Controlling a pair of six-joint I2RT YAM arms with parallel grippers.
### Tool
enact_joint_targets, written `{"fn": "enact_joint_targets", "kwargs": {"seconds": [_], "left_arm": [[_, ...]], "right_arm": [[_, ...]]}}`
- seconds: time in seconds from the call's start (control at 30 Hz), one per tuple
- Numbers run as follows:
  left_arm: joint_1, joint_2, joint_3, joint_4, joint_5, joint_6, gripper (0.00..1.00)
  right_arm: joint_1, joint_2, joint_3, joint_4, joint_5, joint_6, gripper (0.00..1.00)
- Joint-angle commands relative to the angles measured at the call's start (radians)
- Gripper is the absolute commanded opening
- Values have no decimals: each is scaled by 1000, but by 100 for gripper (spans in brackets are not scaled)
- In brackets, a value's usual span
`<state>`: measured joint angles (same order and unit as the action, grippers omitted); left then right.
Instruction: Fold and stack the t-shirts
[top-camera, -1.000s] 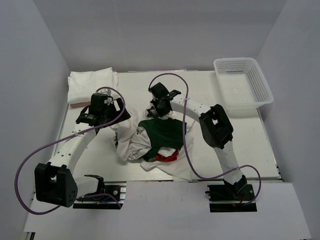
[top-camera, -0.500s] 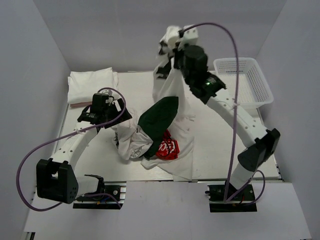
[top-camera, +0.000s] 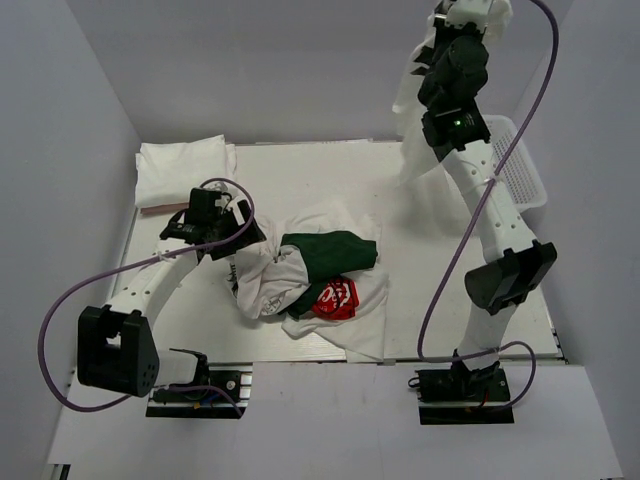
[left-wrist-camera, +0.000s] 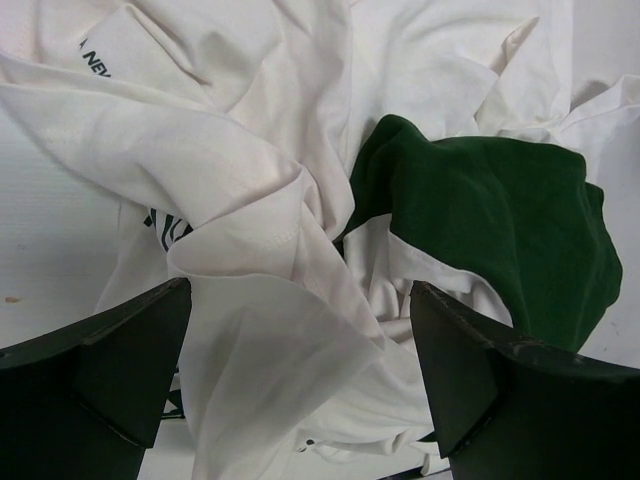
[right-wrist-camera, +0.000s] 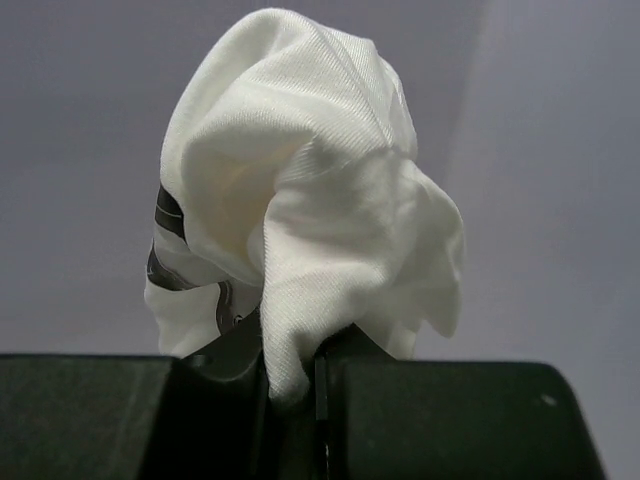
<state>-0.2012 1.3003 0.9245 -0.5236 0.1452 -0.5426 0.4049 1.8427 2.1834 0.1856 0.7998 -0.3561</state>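
A crumpled pile of t-shirts (top-camera: 262, 285) lies mid-table: white cloth, a dark green shirt (top-camera: 330, 250) and a red square print (top-camera: 336, 296). My left gripper (top-camera: 236, 236) hovers open at the pile's left edge. In the left wrist view its fingers (left-wrist-camera: 110, 360) straddle a raised white fold (left-wrist-camera: 270, 340), with the green shirt (left-wrist-camera: 490, 210) to the right. My right gripper (top-camera: 462, 20) is raised high at the back right, shut on a white t-shirt (top-camera: 412, 130) that hangs below it. In the right wrist view that cloth (right-wrist-camera: 310, 180) bunches out from between the shut jaws.
A folded white stack (top-camera: 185, 168) sits at the table's back left corner. The white lattice basket (top-camera: 525, 175) stands at the back right, partly behind the raised right arm. Grey walls close in on three sides.
My right arm has risen from the pile and swung up to the back right, pulling a white t-shirt free. The green shirt dropped back onto the pile. The left arm barely moved.
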Motion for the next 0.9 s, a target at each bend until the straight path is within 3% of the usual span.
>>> {"fn": "enact_joint_targets", "kwargs": {"seconds": [0.0, 0.2, 0.3, 0.43, 0.47, 0.5, 0.53, 0.57, 0.6, 0.63, 0.73, 0.87], "left_arm": [[-4, 2, 17, -16, -9, 6, 100], [-4, 30, 36, -26, -18, 6, 100], [-4, 39, 36, -26, -18, 6, 100], [-4, 39, 57, -26, -9, 6, 100], [-4, 39, 69, -16, -9, 6, 100], [-4, 39, 70, -16, -9, 6, 100], [-4, 39, 83, -16, -9, 6, 100], [-4, 39, 95, -16, -22, 6, 100], [-4, 39, 96, -27, -33, 6, 100], [-4, 39, 105, -36, -33, 6, 100], [-4, 27, 105, -47, -53, 6, 100], [-4, -3, 105, -56, -64, 16, 100]], "right_arm": [[-90, 9, 38, 204, 46, -104, 0], [-241, 116, 17, 224, 45, -126, 0], [-314, 127, -59, 215, 59, -87, 0], [-345, 124, -288, 154, 56, -20, 0], [-347, 128, -307, 70, 53, 36, 0], [-348, 131, -330, 39, 64, 63, 12], [-348, 135, -333, 3, 76, 90, 32], [-347, 144, -332, -124, 85, 192, 78], [-342, 145, -326, -171, 97, 233, 90], [-345, 147, -294, -225, 90, 306, 90], [-341, 115, -251, -475, -140, 385, 90], [-321, 35, -272, -613, -622, 387, 90]]}}
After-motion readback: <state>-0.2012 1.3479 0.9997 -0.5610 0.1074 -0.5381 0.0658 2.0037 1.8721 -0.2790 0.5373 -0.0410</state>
